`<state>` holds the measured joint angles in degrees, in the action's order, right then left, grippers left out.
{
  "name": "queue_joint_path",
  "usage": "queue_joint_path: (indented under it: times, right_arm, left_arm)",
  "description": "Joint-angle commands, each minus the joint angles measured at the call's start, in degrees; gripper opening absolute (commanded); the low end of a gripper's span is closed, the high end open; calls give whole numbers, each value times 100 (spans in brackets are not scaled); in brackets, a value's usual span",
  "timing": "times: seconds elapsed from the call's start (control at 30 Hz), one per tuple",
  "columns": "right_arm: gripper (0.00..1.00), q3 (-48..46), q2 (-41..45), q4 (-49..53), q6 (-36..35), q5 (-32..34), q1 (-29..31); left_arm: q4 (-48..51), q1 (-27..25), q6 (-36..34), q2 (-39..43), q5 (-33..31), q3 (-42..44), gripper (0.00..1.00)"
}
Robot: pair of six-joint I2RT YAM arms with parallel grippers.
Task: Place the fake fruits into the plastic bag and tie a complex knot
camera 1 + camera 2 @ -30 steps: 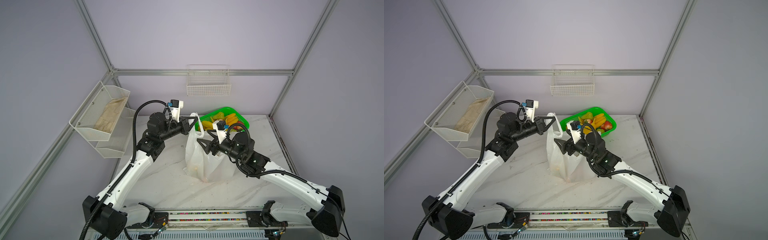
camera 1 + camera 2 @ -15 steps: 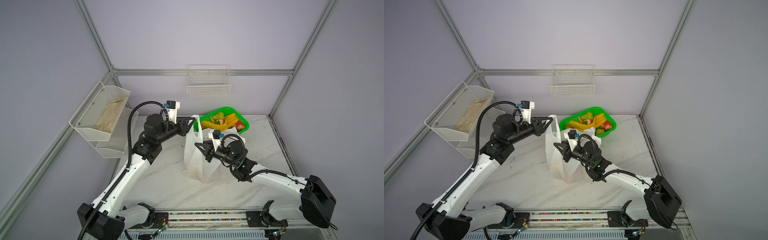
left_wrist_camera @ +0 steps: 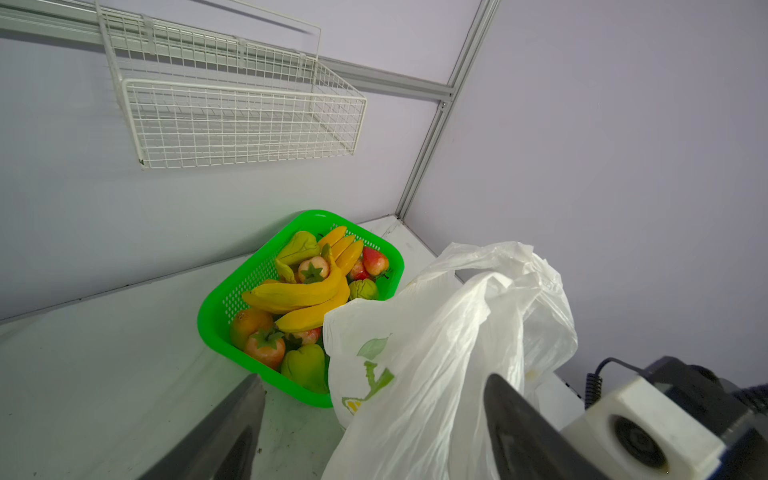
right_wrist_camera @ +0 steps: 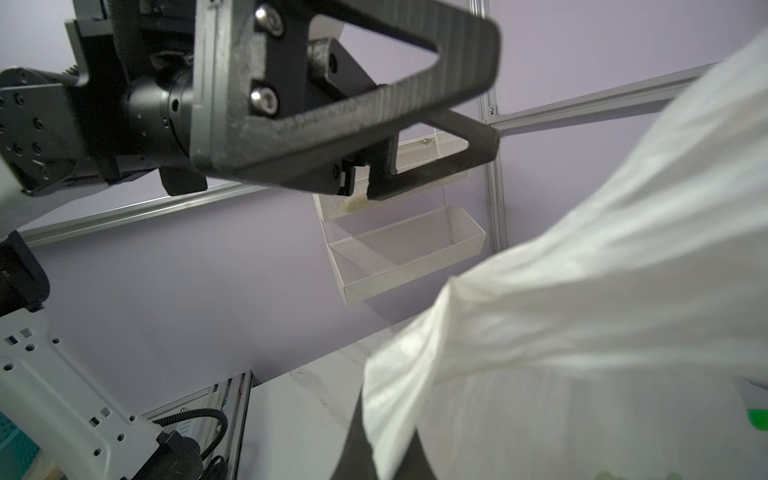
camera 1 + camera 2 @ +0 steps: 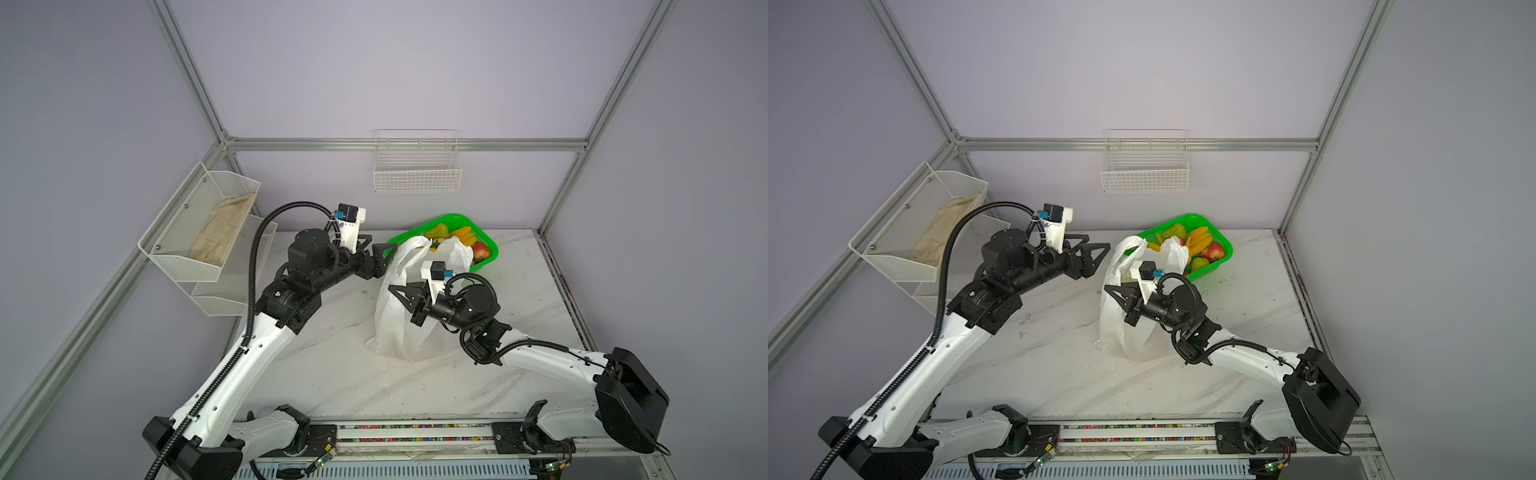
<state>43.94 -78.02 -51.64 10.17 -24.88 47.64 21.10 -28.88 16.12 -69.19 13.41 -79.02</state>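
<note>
Counter (image 5: 332, 374): white marble; it carries the bag and the basket.
Mesh rack (image 5: 199, 249): two tiers on the left wall, with a beige cloth (image 5: 224, 228) lying in the upper tier.
Wire bin (image 5: 417, 166): white, hung on the back wall above the basket.
Bag (image 5: 399, 324) (image 5: 1119, 328) (image 3: 436, 374) (image 4: 582, 291): white and crinkly, standing upright at mid-counter with its handles raised. Its far side overlaps the basket's near edge in both top views. A green leaf print shows in the left wrist view. Its contents cannot be made out.
Basket (image 5: 451, 217) (image 5: 1187, 216) (image 3: 216, 299): bright green mesh at the back of the counter, just behind the bag.
Left end effector (image 5: 384, 243) (image 5: 1099, 242) (image 3: 374, 378): raised just left of the bag's handle. Its fingers are spread wide and grip nothing; in its wrist view the bag's upper part shows between them.
Right end effector (image 5: 392, 287) (image 5: 1106, 287): fingers closed against the bag's side, pinching the film; the film drapes over one finger (image 4: 353, 440).
Fruits (image 5: 465, 237) (image 5: 1200, 240) (image 3: 299, 295): piled in the basket, with yellow bananas on top and red and green pieces around them.
</note>
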Motion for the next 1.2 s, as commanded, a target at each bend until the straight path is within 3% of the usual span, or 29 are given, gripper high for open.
queue_joint_path:
  times: [0.0,0.47,0.77,1.17]
  right_arm:
    - [0,-117,-11,-526,-7,-37,7]
    - [0,-527,87,-1210,654,406,3]
    - [0,-578,-189,-1736,974,280,4]
    - [0,-623,-286,-1943,1075,248,8]
  left_arm:
    - [401,-311,-608,-280,-478,-973,87]
    - [987,-363,-1359,-836,780,-1747,91]
    - [1542,-481,-1660,-1300,296,-2240,94]
    - [1835,-636,-1736,-1728,306,-2655,96]
